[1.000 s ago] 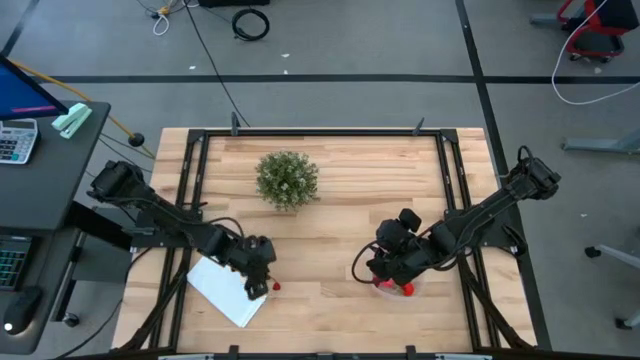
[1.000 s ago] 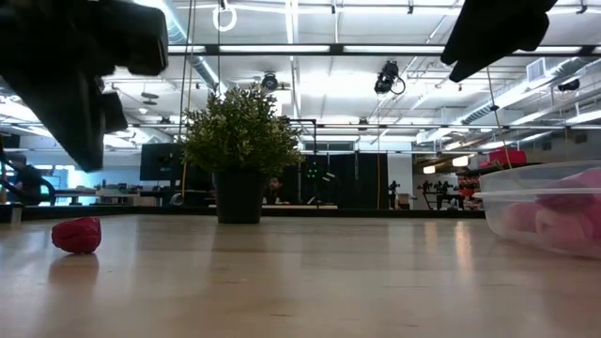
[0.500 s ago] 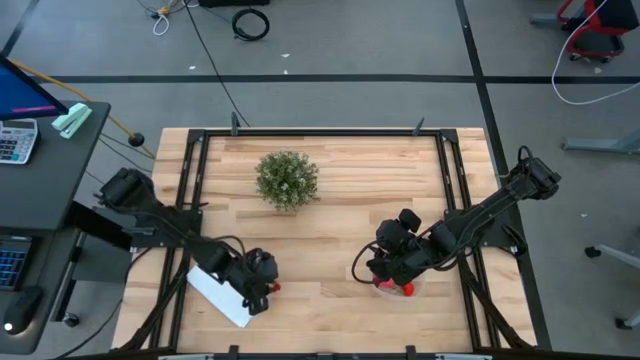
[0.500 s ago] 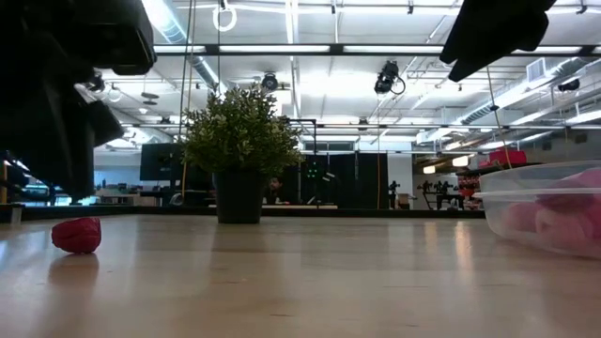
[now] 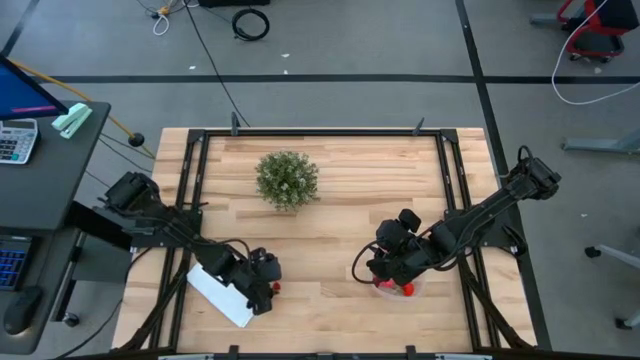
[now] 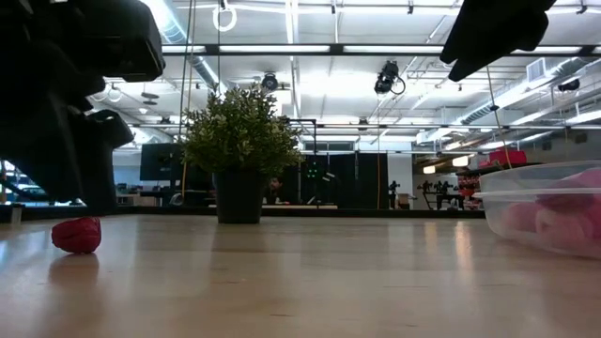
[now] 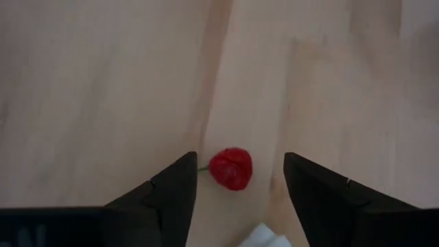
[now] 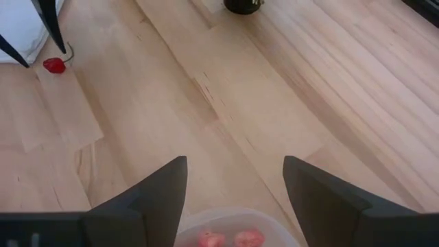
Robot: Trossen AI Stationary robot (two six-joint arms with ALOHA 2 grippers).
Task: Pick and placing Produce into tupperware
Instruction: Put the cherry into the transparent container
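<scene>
Produce: one red piece [image 7: 230, 169] lies loose on the surface [image 5: 330, 230], directly between my left gripper [image 7: 236, 180] jaws, which stand apart on either side, not touching it. A flat white rectangle [image 5: 222, 292] lies just beside.

Right gripper [image 8: 233, 180]: jaws apart, empty, hovering over the tupperware [image 6: 549, 218], which already holds several pink and red pieces. Bushy plant [image 5: 287, 179] well apart, toward the far side.

Handling estimate: small, light, rounded; a smooth toy skin may squirt out sideways if pinched off-centre. A thin stem shows on one side; avoid it. Best to grip across the widest part of the body, low to the surface, with gentle closing.
</scene>
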